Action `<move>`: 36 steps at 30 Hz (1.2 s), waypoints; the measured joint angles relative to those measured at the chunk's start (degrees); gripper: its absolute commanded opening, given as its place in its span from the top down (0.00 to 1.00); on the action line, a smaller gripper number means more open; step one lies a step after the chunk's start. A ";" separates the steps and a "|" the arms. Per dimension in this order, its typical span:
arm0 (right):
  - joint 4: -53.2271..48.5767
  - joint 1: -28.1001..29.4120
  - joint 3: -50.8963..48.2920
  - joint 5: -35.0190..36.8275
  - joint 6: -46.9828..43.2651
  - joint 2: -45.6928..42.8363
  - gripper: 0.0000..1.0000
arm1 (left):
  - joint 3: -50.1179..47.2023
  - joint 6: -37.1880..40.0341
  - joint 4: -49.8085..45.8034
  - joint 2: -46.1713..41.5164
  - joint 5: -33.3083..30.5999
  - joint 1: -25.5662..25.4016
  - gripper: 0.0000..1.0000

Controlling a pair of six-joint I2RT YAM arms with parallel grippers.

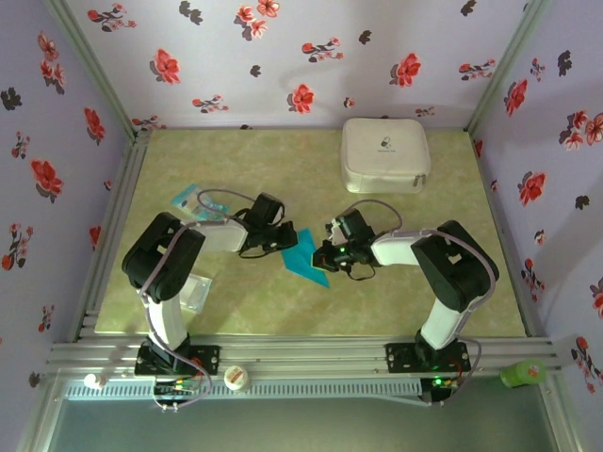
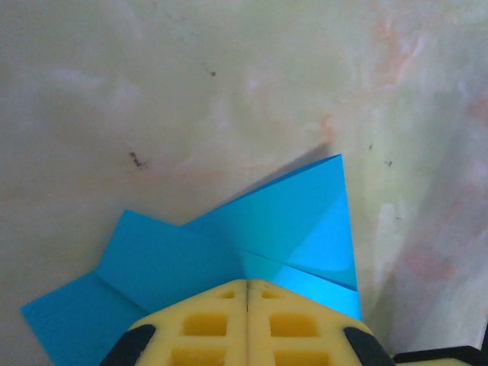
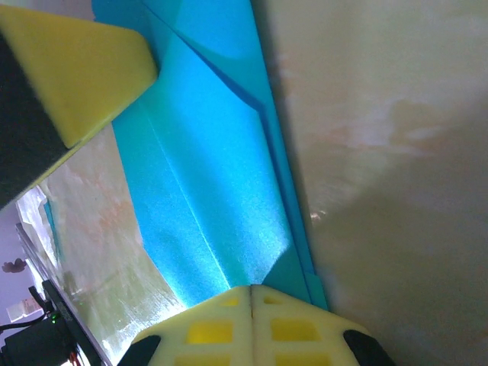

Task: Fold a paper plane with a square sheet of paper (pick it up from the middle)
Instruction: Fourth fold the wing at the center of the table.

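Green-marbled table (image 1: pixel 424 301) spread beneath both arms. White case (image 1: pixel 384 153) well beyond the right end effector (image 3: pixel 251 288), near the back wall. Teal paper (image 1: pixel 306 256) lying flat between the two end effectors, folded into a creased, pointed shape, its point aimed back toward the arm bases. Closed right up, the left end effector (image 2: pixel 248 284): yellow pads meeting along one seam, tip set down on the paper, folded flaps fanning out ahead of it. Closed likewise, the right end effector: pads together, tip at the opposite long edge, a crease running ahead toward the other's yellow finger. Nothing visibly pinched between either pair of pads. Pale-blue packet (image 1: pixel 188 200) well behind the left end effector; clear packet (image 1: pixel 196 292) near that arm's base.
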 measured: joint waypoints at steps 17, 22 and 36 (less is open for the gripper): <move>-2.95 1.40 9.42 -1.22 3.67 2.45 0.93 | -3.50 -0.72 7.28 -0.04 2.56 1.14 0.98; -3.28 2.19 11.39 -0.90 3.67 6.86 0.93 | -3.54 -0.87 7.39 -0.04 2.56 1.14 0.98; 1.40 2.08 2.73 -0.20 3.17 2.47 0.89 | -3.82 -0.87 7.93 -0.02 2.54 1.14 1.00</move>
